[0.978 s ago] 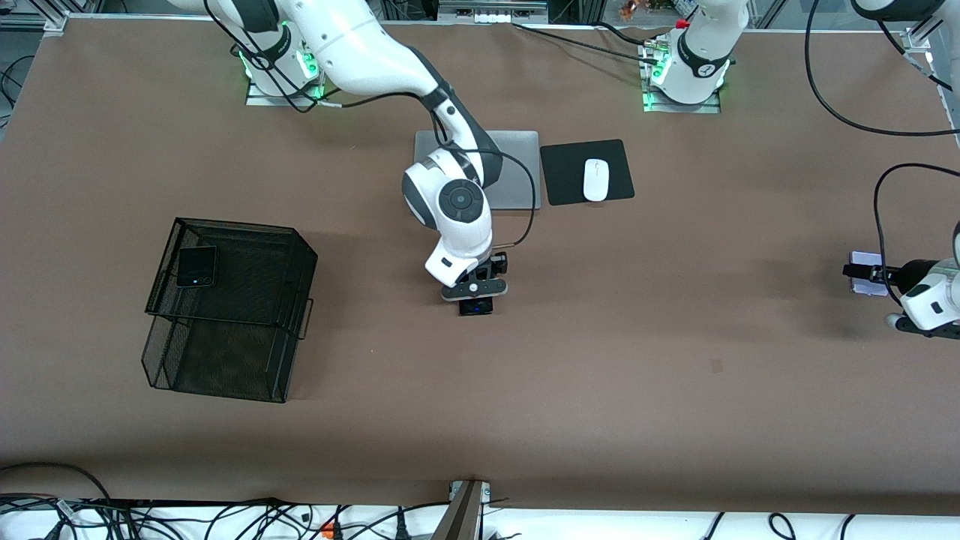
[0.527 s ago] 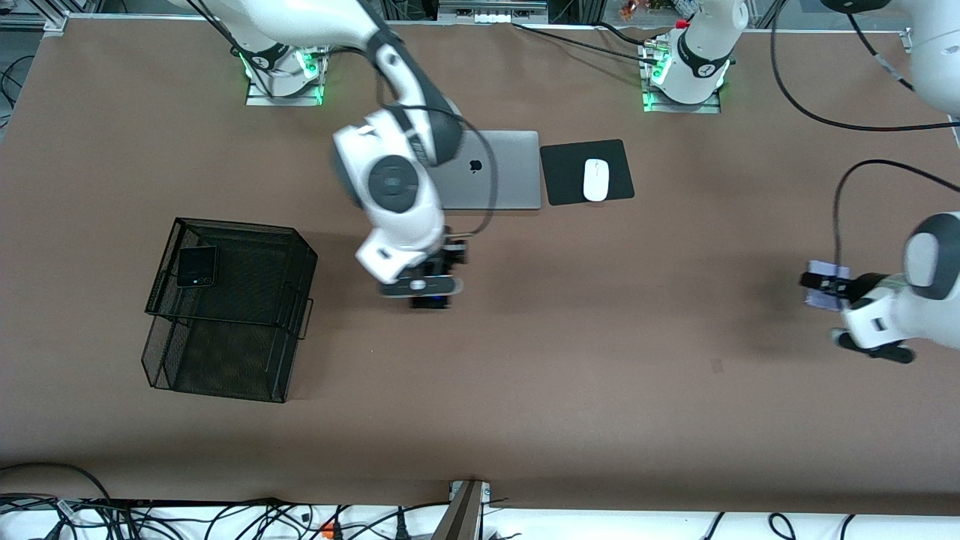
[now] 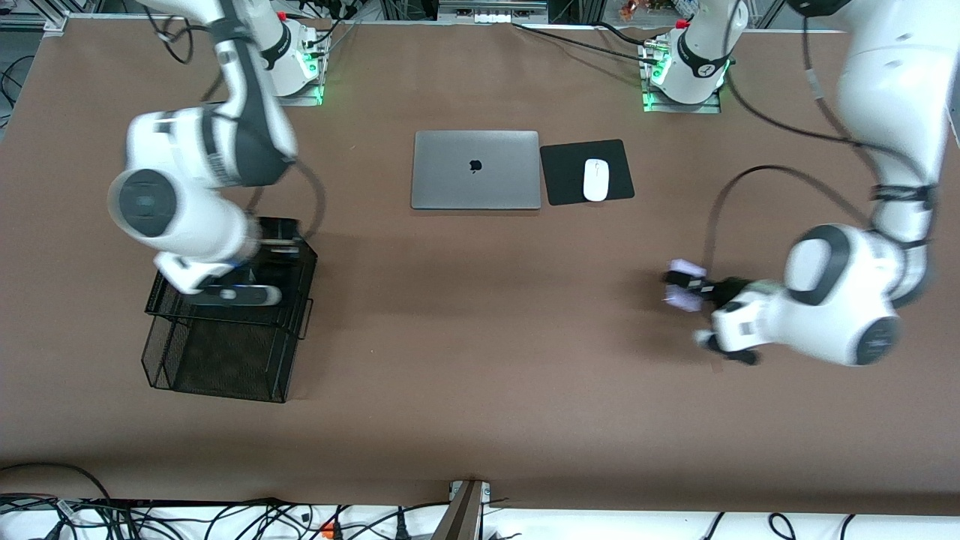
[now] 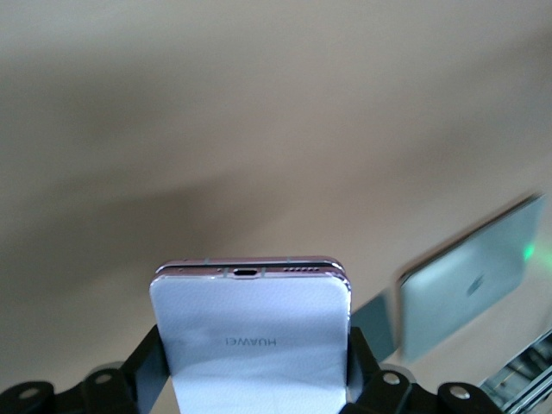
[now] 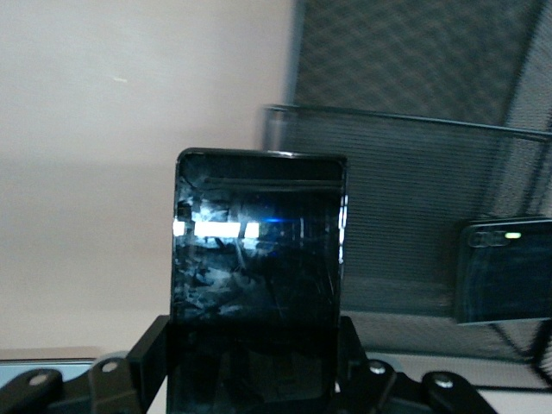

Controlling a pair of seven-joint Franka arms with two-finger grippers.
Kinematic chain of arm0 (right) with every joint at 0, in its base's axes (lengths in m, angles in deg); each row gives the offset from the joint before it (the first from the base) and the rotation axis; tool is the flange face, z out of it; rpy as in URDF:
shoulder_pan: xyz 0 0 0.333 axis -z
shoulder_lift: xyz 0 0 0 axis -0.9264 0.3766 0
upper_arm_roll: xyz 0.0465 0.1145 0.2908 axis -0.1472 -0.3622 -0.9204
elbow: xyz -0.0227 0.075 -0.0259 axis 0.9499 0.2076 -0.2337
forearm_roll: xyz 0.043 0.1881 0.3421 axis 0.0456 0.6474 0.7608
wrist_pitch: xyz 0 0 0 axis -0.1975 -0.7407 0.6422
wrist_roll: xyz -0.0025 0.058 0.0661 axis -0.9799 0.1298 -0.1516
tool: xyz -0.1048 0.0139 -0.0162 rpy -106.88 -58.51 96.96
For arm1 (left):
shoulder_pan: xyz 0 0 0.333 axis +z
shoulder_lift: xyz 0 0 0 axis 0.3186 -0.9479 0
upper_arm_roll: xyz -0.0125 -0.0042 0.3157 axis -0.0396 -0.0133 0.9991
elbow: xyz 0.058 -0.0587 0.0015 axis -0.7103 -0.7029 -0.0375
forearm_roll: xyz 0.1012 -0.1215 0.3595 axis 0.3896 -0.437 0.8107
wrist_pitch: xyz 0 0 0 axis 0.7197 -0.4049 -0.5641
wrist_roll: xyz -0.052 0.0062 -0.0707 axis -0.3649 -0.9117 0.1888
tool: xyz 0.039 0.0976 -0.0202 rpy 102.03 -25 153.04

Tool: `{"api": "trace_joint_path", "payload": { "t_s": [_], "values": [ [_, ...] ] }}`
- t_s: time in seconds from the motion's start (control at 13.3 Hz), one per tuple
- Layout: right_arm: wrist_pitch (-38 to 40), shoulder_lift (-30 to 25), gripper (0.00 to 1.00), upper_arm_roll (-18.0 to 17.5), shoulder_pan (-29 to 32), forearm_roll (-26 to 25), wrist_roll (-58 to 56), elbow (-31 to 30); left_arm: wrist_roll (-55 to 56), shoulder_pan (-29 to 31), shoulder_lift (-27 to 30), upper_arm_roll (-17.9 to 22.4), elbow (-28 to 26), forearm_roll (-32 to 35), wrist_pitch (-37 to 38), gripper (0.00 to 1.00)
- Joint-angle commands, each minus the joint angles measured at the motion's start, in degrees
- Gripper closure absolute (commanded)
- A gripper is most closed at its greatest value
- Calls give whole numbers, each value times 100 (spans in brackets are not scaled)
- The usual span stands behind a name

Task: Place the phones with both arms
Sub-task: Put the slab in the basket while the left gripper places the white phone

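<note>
The brown table [image 3: 480, 360] spreads under me. My black wire-mesh basket [image 3: 225, 352] sits at the right arm's end. The closed grey laptop [image 3: 475, 170] lies near the bases. My right gripper [image 5: 254, 345], over the basket, clamps the long black slab phone [image 5: 257, 250]; a small black flip phone [image 5: 504, 269] lies on the mesh. My left gripper [image 4: 250, 371], over bare table, pinches the pale lavender squarish phone [image 4: 250, 332].

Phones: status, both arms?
Right gripper shut on black phone, over mesh tray. Left gripper shut on lavender phone, over bare table. One phone already in tray. Nothing blocking.
</note>
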Motion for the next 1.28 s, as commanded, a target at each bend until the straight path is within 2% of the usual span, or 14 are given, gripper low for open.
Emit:
{"api": "trace_joint_path", "payload": {
  "t_s": [0.0, 0.23, 0.3, 0.38, 0.45, 0.53, 0.6, 0.68, 0.83, 0.98, 1.05, 1.2],
  "values": [
    [-723, -141, 100, 176, -18, 99, -474, -898, 406, -780, -186, 25, 49, -621, -977, 92],
    [-1120, 141, 100, 167, 88, 125, -624, -1049, 1563, -1871, -528, 43, 40, -588, -2646, 90],
    [-1112, 185, 57, 167, 132, 195, -625, -1014, 1907, -2187, -678, 60, 40, -587, -3112, 90],
    [-1094, 194, 1, 167, 150, 239, -668, -970, 2180, -2486, -853, 86, 40, -579, -3595, 89],
    [-1042, 194, 0, 167, 193, 240, -695, -883, 2313, -2724, -1011, 174, 31, -570, -4044, 86],
    [-1015, 185, 0, 176, 203, 240, -721, -769, 2332, -2857, -1161, 227, 5, -579, -4362, 79],
    [-911, 151, 0, 184, 229, 231, -730, -681, 2341, -2884, -1223, 236, -47, -579, -4504, 59],
    [-744, 124, 0, 185, 264, 222, -739, -514, 2341, -2876, -1215, 245, -126, -570, -4506, 2],
    [-9, 124, 0, 272, 282, 179, -687, 81, 2314, -2806, -980, 271, -363, -474, -4427, 0],
    [635, 159, 0, 299, 299, 135, -660, 610, 2323, -2657, -646, 324, -478, -438, -3955, 0],
    [776, 159, 0, 316, 299, 126, -660, 769, 2323, -2578, -444, 420, -461, -429, -3438, 0],
    [900, 159, 0, 308, 291, 143, -642, 954, 2306, -2524, 100, 884, -426, -142, -2157, 0]
  ]
}}
